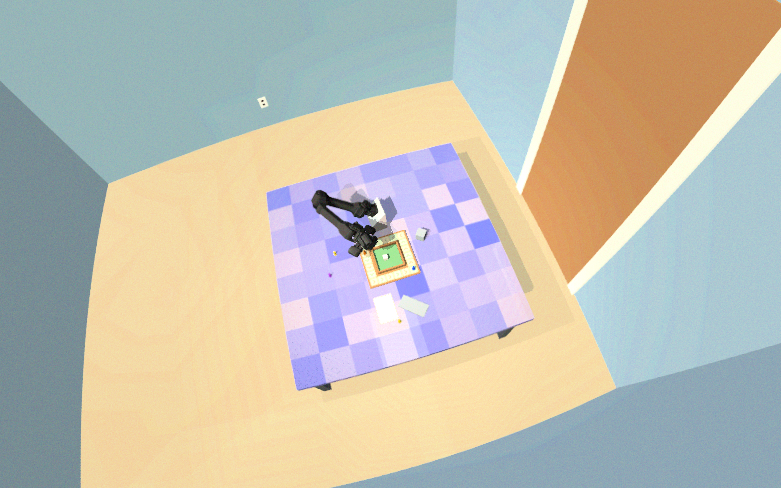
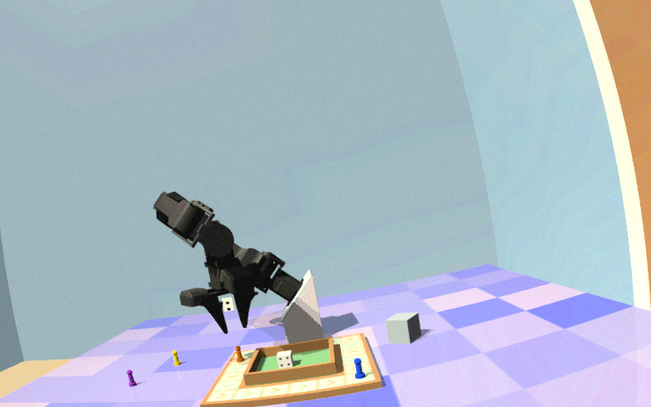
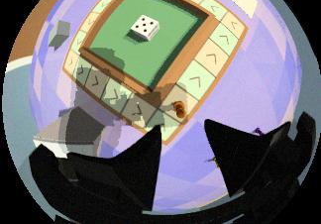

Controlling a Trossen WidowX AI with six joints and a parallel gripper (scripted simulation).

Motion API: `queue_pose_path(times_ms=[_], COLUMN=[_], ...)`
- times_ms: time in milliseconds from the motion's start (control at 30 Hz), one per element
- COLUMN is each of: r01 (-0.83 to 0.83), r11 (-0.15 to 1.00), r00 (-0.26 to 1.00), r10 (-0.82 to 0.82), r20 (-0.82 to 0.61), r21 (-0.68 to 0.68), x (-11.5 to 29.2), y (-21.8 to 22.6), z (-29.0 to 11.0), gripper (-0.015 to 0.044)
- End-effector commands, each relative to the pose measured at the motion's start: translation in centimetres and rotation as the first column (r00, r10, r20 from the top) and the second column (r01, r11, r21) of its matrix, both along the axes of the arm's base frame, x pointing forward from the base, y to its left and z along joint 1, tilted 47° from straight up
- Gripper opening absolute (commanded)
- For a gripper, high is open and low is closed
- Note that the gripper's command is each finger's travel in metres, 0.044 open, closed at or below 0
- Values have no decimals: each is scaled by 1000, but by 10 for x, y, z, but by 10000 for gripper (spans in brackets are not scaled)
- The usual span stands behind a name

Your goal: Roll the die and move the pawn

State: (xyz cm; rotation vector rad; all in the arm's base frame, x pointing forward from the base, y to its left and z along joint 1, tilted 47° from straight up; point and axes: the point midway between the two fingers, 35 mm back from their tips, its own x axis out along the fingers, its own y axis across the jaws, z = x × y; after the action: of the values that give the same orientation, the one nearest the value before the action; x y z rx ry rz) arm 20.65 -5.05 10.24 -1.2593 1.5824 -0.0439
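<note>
The table cover (image 2: pixel 494 349) was chequered in pale lilac and deeper violet-blue. The board (image 2: pixel 287 391) was cream with tan chevron arrows and an orange border. The tray (image 2: pixel 292 374) had brown walls and a green floor. The die (image 2: pixel 284 359) was white with black pips. Pawns were orange (image 2: pixel 238 354), yellow (image 2: pixel 177 358), purple (image 2: pixel 130 377) and blue (image 2: pixel 358 368). The cube (image 2: pixel 403 327) was grey; the gripper (image 2: pixel 233 317) was black.

Small room in a home: pale blue walls, light wood floor (image 1: pixel 156 339), orange door (image 1: pixel 635 139) in a white frame, wall outlet (image 1: pixel 263 101). One table (image 1: pixel 393 345) with a purple checkered cloth carries a board game (image 2: pixel 292 389) with coloured pawns.
</note>
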Motion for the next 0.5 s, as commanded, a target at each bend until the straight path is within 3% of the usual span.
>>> queue_pose_path(times_ms=[0,467], r01=[21,21], r11=[1000,1000], r00=[999,999], r10=[-21,-21], r20=[27,27], r21=[-3,-2], x=[-2,2], y=[-4,-20], z=[2,-14], gripper=[200,200])
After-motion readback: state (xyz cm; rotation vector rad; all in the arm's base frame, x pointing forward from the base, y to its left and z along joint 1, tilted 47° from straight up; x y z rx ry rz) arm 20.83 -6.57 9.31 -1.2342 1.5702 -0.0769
